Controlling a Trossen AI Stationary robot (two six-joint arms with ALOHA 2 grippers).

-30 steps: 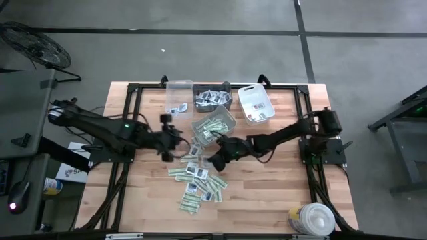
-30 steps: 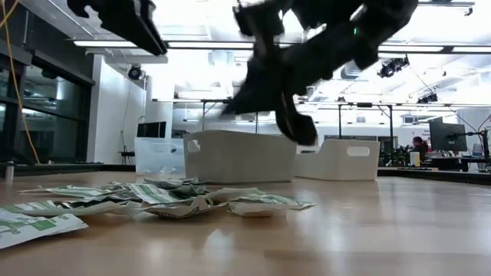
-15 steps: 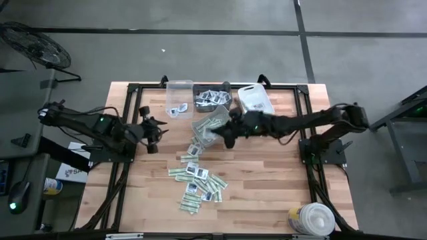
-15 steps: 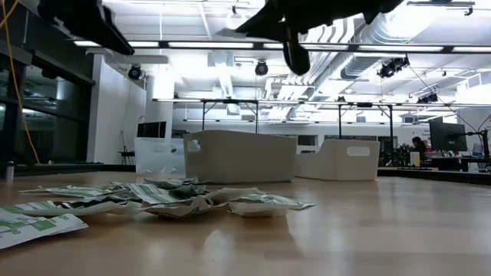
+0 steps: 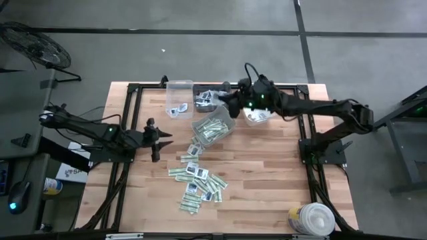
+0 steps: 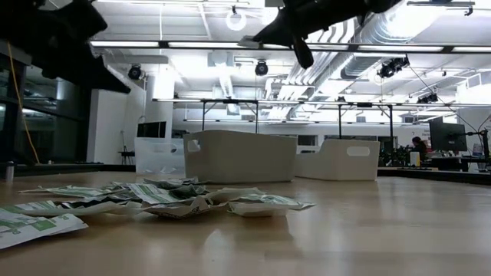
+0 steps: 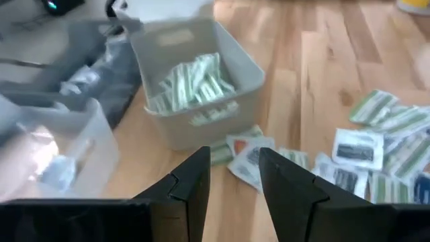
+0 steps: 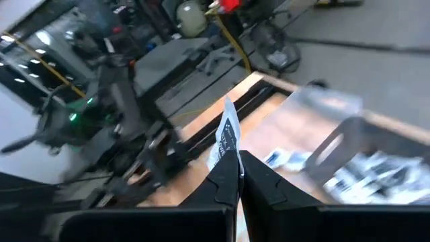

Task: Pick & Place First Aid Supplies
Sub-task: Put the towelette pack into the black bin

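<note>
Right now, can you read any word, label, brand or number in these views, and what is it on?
None is legible.
Loose packets on the table: dark and green print, too small.
Packet pinched in the right gripper: dark print, blurred.
Round tub: label unreadable.

No text, label, brand or number is showing clearly enough to read in any view. The squarish white packets (image 7: 357, 146) scattered on the table (image 5: 267, 180) are carrying dark print, and the narrow strips (image 7: 371, 106) are showing green marking, but no letters are coming through. The packet (image 8: 228, 138) pinched in the right gripper (image 8: 233, 156) is showing a dark smudge of print that is staying illegible. The round white tub (image 5: 311, 219) at the table corner is showing a yellow patch on its side, with no legible wording.
</note>
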